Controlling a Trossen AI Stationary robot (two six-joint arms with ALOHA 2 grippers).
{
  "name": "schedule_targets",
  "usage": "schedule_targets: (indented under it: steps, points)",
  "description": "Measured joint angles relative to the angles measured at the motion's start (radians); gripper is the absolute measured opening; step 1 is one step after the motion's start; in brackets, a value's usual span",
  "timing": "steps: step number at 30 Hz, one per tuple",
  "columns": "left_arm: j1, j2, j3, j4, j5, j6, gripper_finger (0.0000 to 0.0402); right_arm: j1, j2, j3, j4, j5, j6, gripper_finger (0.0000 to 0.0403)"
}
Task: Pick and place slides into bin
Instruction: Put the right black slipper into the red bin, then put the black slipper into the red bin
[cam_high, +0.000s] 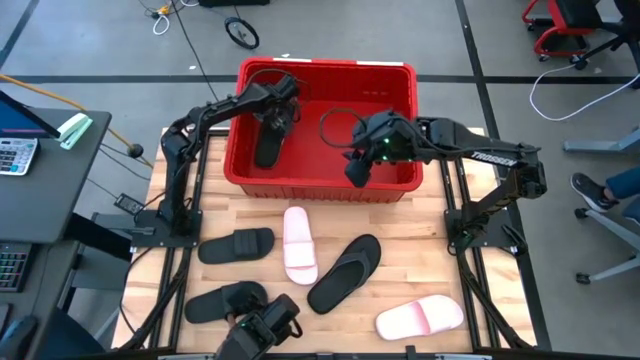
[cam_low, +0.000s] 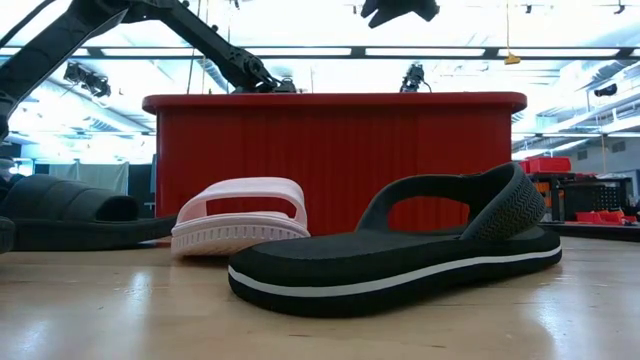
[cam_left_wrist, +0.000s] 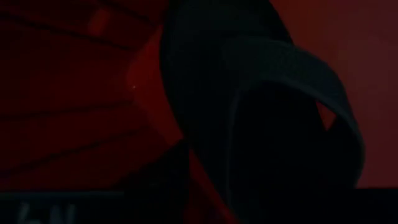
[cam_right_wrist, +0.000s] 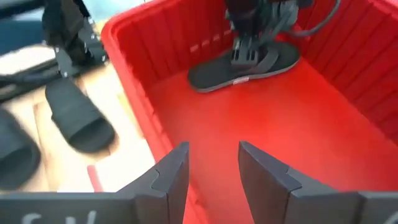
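Slides on wooden table — bin (red), concrete floor

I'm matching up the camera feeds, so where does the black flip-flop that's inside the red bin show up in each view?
High view: black flip-flop at the bin's left side, under the left gripper.
Low view: not visible, hidden behind the bin wall.
Left wrist view: fills the frame, strap close up.
Right wrist view: far end of the bin floor.
Shared landmark: the red bin.
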Motion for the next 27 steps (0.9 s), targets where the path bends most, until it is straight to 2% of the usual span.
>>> schedule_targets:
  steps: [3, 6, 10, 15, 22, 23, 27]
  points:
    - [-0.005, -0.003, 0.000, -0.004, -0.005, -0.010, 0.0177, 0.032, 0.000, 0.000, -0.055, -0.025, 0.003, 0.0143]
    - [-0.014, -0.018, 0.014, -0.025, -0.012, -0.004, 0.0179, 0.079, 0.000, 0.000, -0.146, -0.119, 0.031, 0.0143]
    - [-0.025, -0.053, 0.094, -0.132, -0.016, -0.033, 0.0176, 0.153, 0.000, 0.000, -0.266, -0.155, 0.153, 0.0143]
    - [-0.056, -0.067, 0.295, -0.318, -0.011, -0.059, 0.0166, 0.201, 0.000, 0.000, -0.327, -0.145, 0.284, 0.0143]
    - [-0.149, -0.071, 0.635, -0.448, -0.004, -0.101, 0.0160, 0.253, 0.000, 0.000, -0.331, -0.159, 0.283, 0.0143]
    - [-0.168, -0.080, 0.649, -0.432, -0.006, -0.113, 0.0161, 0.258, 0.000, 0.000, -0.330, -0.161, 0.289, 0.0143]
    - [-0.249, -0.188, 0.578, -0.332, 0.017, -0.112, 0.0162, 0.295, 0.001, -0.045, -0.305, -0.166, 0.395, 0.0143]
